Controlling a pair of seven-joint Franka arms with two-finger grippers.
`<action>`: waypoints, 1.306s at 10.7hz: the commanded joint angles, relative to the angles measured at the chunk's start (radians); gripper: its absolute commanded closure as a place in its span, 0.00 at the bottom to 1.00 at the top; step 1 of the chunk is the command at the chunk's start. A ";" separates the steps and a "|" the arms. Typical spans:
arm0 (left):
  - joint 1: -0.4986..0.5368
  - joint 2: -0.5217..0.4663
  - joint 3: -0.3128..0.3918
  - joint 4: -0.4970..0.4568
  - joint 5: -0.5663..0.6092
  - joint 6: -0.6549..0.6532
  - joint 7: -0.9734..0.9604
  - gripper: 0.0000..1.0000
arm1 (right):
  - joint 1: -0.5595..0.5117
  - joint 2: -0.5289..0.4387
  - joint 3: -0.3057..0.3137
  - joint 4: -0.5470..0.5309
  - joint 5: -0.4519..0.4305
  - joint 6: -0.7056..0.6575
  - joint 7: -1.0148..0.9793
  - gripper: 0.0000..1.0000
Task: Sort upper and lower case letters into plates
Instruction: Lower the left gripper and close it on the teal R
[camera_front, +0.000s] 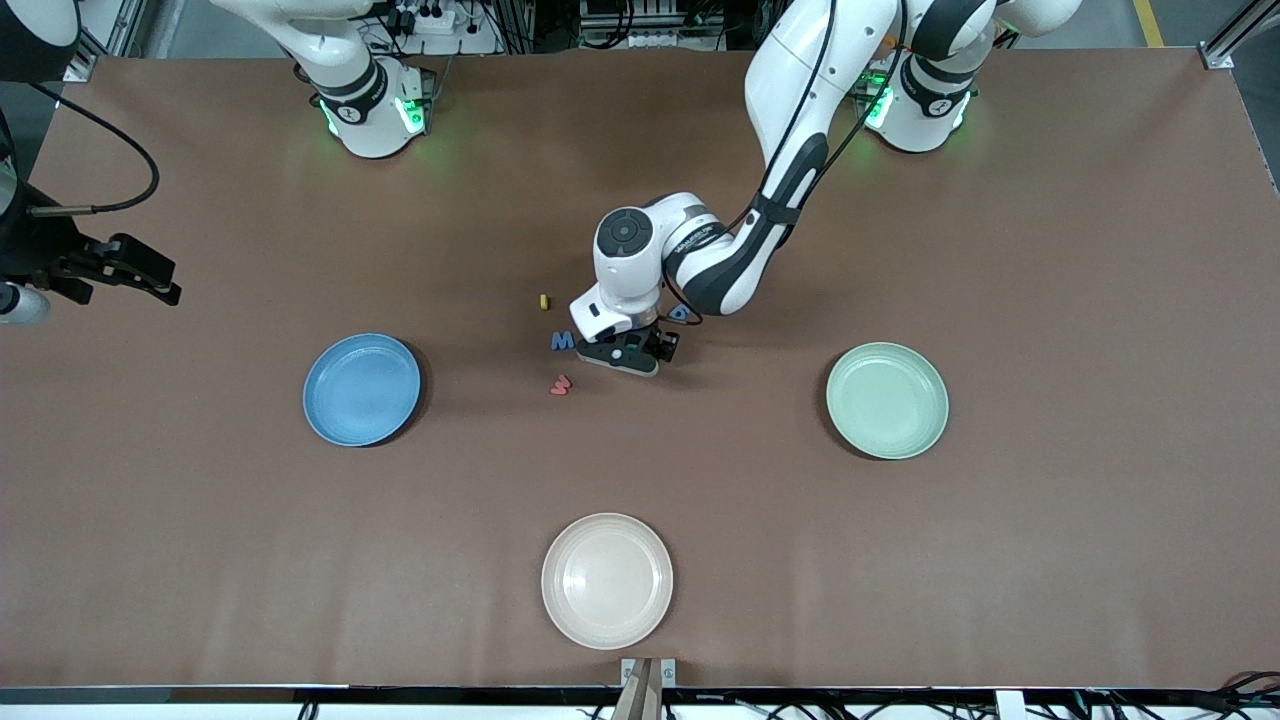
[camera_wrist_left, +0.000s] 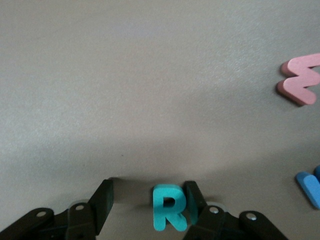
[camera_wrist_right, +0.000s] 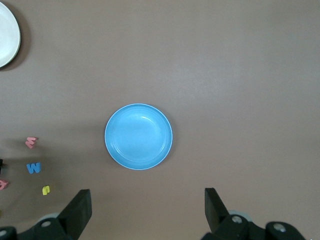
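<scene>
Left pincer (camera_wrist_left: 150, 189) first: it is down at the tabletop (camera_front: 1050, 250) in the centre of the front view, jaws part-way apart and straddling the teal R (camera_wrist_left: 169, 207). One finger (camera_wrist_left: 196, 200) touches the letter's side; the other stands clear of it with a gap showing, so I judge the R bracketed and not clamped. It lies flat on the tabletop between my fingers.

Just outside the pincer lie more letters. A blue M (camera_front: 563, 340) is beside it toward the right arm's end, and a pink W (camera_front: 560, 384) sits a little lower in the frame. A small yellow piece (camera_front: 544, 300) sits higher up, and another blue letter (camera_front: 681, 313) peeks out by my wrist. Further out, the blue plate (camera_front: 362, 389) sits toward the right arm's end at mid-height of the frame, and the mint green plate (camera_front: 887, 400) sits toward the left arm's end. Both are bare. A cream plate (camera_front: 607, 580) lies low in the centre.

My right pincer (camera_wrist_right: 147, 197) waits high above the blue plate's end of the tabletop, jaws wide apart and holding nothing.

As I read it, the step in hand is the first pick, grasping the capital R. Next I need to close both fingers squarely on its sides without nudging it into the M. Then I lift straight up and carry it to whichever plate takes capitals; nothing yet shows which that is.
</scene>
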 joint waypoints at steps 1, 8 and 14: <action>-0.013 0.006 0.001 -0.001 0.010 -0.043 -0.033 0.33 | -0.014 -0.020 0.009 -0.018 0.015 -0.002 0.006 0.00; -0.010 0.006 0.001 -0.001 0.010 -0.045 -0.030 0.55 | -0.014 -0.019 0.009 -0.015 0.015 -0.002 0.006 0.00; -0.007 0.003 0.002 -0.002 0.020 -0.046 -0.019 1.00 | -0.014 -0.019 0.009 -0.013 0.018 0.001 0.008 0.00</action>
